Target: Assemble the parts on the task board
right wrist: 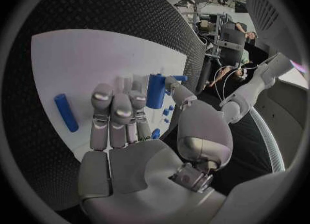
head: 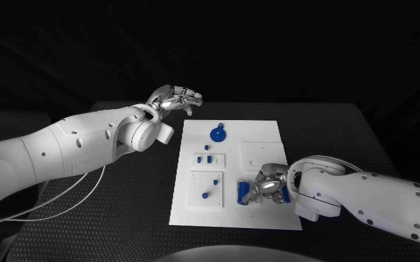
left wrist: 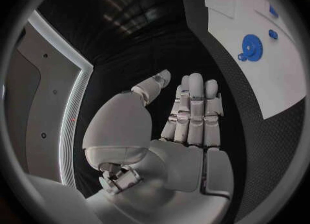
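The white task board [head: 263,134] lies in the middle of the black table. My right hand [head: 263,186] is low over the board's near right part and pinches an upright blue block [right wrist: 155,91] between thumb and fingertips; the head view shows that block [head: 243,193] just left of the hand. A blue cylinder [right wrist: 66,112] lies flat on the board beside the hand. A round blue part with a lug [head: 218,133] sits at the board's far end. Small blue pieces [head: 206,194] stand on the board's left side. My left hand [head: 179,99] hovers beyond the board's far left corner, fingers straight, holding nothing.
The black mesh-textured table [head: 131,213] surrounds the board on all sides. A white cable [head: 61,204] hangs from my left arm over the table's left part. In the left wrist view the board [left wrist: 239,2] and the round blue part [left wrist: 252,44] lie well away from the fingers.
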